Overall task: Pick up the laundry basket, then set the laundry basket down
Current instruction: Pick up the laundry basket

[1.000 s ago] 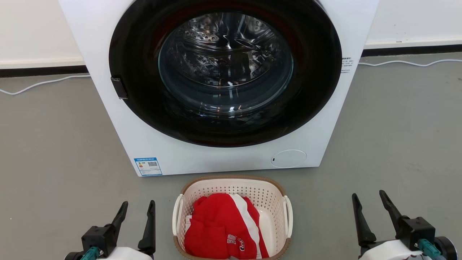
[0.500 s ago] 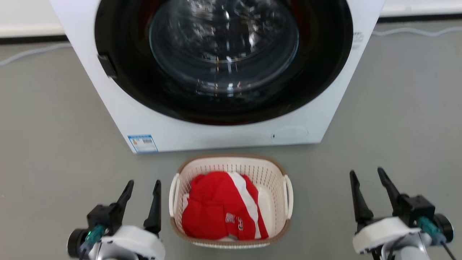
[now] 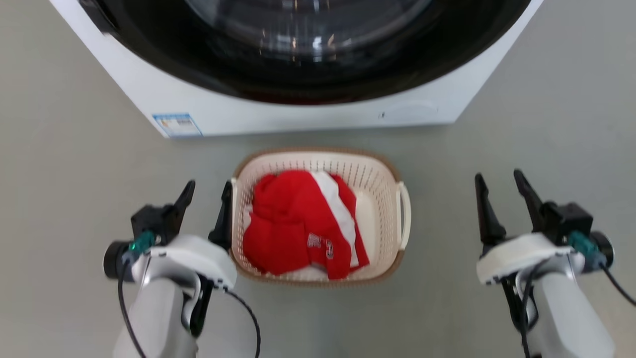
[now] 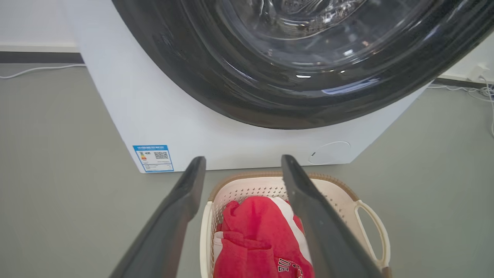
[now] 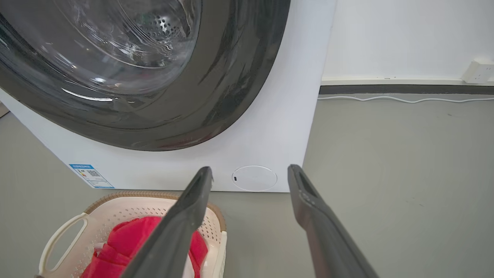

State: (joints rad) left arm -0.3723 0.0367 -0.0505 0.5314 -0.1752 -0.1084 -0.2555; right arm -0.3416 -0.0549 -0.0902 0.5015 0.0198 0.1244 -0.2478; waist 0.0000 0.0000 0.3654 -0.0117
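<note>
Currently cream perforated plastic laundry basket [image 3: 318,150], brown woven rim, upright, handles left-right, long axis unclear; left gripper [image 3: 209,186], right gripper [image 3: 497,176] wide, empty.

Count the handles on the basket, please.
2. The right handle stands free on the basket's right side; the left handle is on its left side, next to the left hand.

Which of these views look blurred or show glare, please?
Head view: the washing machine and its blue label are smeared, the laundry basket crisper. Left wrist view: sharp, with bright glints on the door glass. Right wrist view: sharp too, with similar glints.
</note>
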